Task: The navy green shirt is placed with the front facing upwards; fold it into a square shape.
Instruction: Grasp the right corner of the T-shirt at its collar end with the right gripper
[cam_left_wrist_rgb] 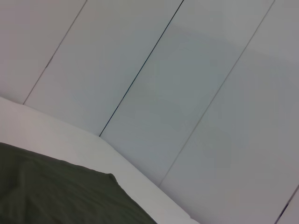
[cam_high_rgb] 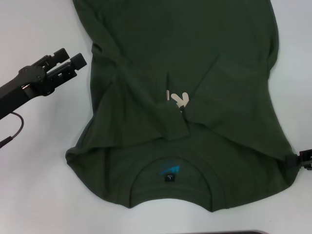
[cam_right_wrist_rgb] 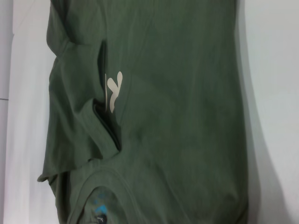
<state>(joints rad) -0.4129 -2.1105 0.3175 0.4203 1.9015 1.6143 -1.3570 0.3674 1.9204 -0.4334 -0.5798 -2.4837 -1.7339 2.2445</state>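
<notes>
The navy green shirt lies flat on the white table, collar toward me. Both sleeves are folded in over the chest, partly covering the cream lettering. The black neck label with a blue mark shows inside the collar. My left gripper is open and empty, just left of the shirt's left side and not touching it. Only a tip of my right gripper shows, at the shirt's right shoulder edge. The right wrist view shows the shirt and lettering. The left wrist view shows a shirt corner.
The white table has bare surface left of the shirt and at the front. A dark cable hangs from the left arm. A dark object sits at the front edge. Grey wall panels stand behind the table.
</notes>
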